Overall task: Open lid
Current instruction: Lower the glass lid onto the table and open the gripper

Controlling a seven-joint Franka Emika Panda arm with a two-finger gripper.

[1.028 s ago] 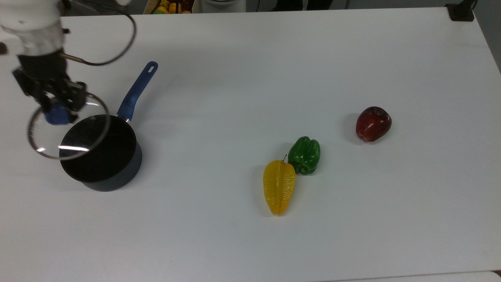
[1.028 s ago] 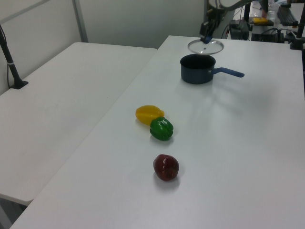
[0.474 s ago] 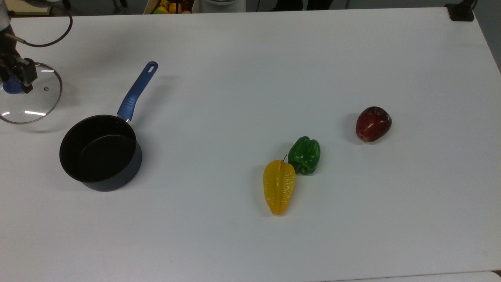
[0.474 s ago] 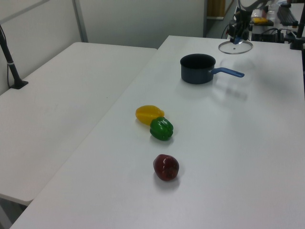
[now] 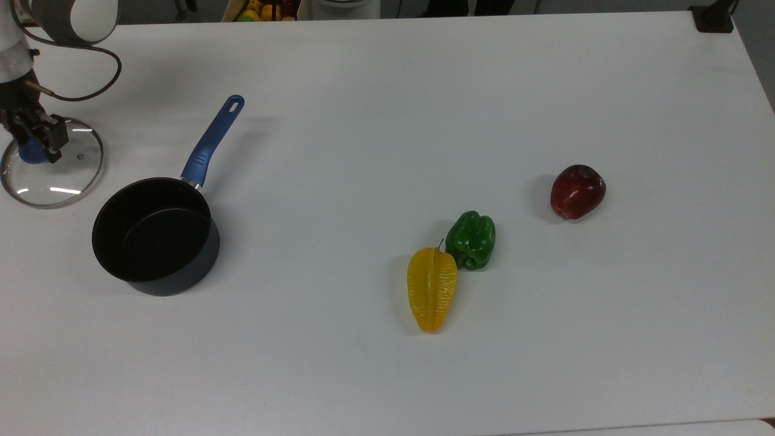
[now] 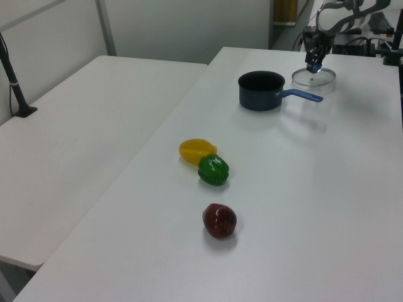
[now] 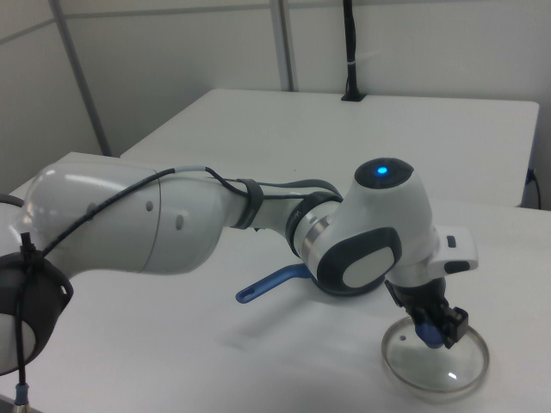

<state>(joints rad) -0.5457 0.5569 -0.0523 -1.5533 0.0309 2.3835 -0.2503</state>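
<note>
Now the lid (image 5: 53, 172) is off the saucepan (image 5: 156, 237) and sits low at the table (image 5: 387, 121), apart from the pan, toward the top view's left edge; whether its rim fully rests on the surface I cannot tell. The hand (image 5: 33, 148) comes down from above and pinches the lid's blue knob (image 5: 29, 154) between its two fingers, which sit tight against the knob's sides. The left view puts the lid (image 6: 313, 77) at the far end of the table, just past the saucepan's blue handle (image 6: 303, 95) on the left view's right, with the hand (image 6: 313, 61) over its middle. The right view shows the white arm (image 7: 258, 224) bending down to the hand (image 7: 433, 331), and the clear glass lid (image 7: 435, 360) lying roughly level beneath it, metal rim all round.

The saucepan stands open and upright, dark inside, its handle (image 5: 212, 140) pointing up and to the top view's right. Well apart from it, nearer the middle of the table, a yellow starfruit-shaped piece (image 5: 431, 288) lies touching a green pepper (image 5: 471, 240). A dark red apple (image 5: 577, 191) rests by itself farther toward the top view's right.
</note>
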